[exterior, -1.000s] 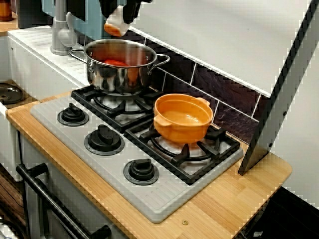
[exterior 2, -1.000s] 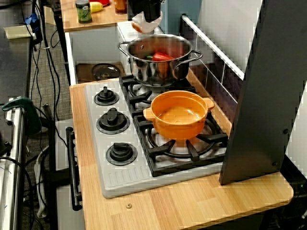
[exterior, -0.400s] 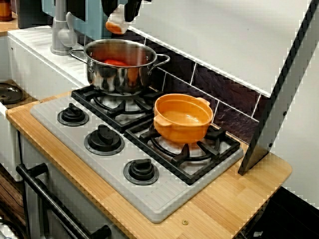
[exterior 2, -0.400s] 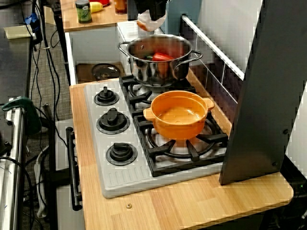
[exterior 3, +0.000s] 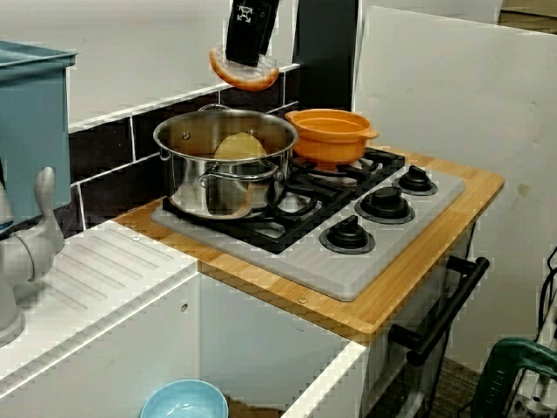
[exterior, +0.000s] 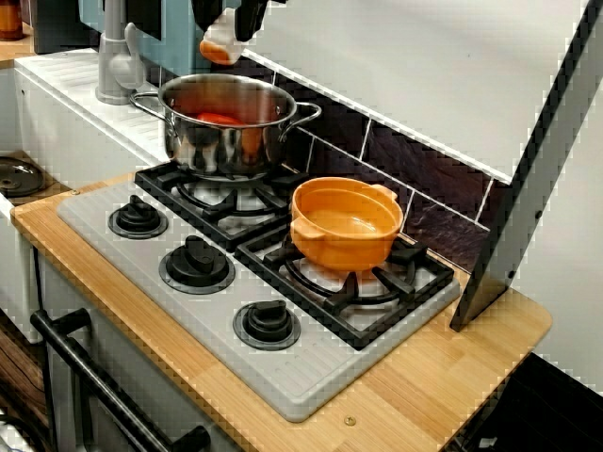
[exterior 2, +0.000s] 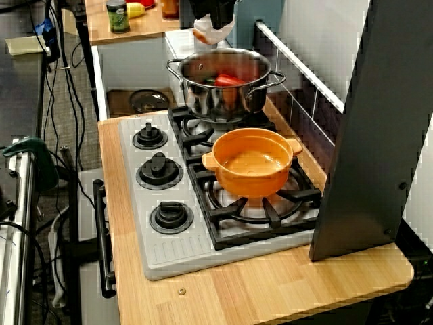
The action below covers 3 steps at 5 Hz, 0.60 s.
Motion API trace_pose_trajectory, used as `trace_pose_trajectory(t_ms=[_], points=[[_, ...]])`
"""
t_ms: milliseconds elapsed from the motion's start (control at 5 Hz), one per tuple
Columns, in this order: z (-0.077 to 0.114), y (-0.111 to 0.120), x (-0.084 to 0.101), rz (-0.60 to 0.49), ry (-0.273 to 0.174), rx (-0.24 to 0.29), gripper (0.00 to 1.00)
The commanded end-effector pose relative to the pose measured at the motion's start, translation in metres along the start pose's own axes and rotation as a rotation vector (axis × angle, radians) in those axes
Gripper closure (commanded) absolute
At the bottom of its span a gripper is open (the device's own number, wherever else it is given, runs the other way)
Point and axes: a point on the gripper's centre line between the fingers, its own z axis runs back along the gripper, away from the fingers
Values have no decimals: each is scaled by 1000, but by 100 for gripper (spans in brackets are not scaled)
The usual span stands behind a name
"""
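My black gripper (exterior 3: 246,59) hangs above the steel pot (exterior 3: 226,165) on the back burner, shut on a flat orange-and-white toy food piece (exterior 3: 244,74). From the front corner view the gripper (exterior: 226,26) is cut off by the top edge, and the piece (exterior: 216,47) hangs over the pot (exterior: 226,127). The view from above shows the piece (exterior 2: 209,31) just behind the pot's far rim (exterior 2: 223,53). A red item (exterior 2: 229,80) lies inside the pot. An empty orange pot (exterior: 345,226) stands on the neighbouring burner.
Three black knobs (exterior: 196,264) line the stove's front. A grey tap (exterior: 115,56) and white drainboard (exterior 3: 96,270) lie beyond the steel pot. A tall dark panel (exterior 2: 379,128) stands at the stove's right end. A tiled wall (exterior: 415,160) runs behind.
The gripper and the food piece rose a little over the steel pot between a second ago and 0.4 s ago. Since then nothing has moved.
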Motion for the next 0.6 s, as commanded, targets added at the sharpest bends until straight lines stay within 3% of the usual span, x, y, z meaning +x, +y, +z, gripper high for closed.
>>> trace_pose_trajectory(t_ms=[0,200,400], points=[[14,8,-3,-3,-44,-7,100],[13,9,-1,-3,-42,8,94],[13,8,1,-5,-41,16,0]])
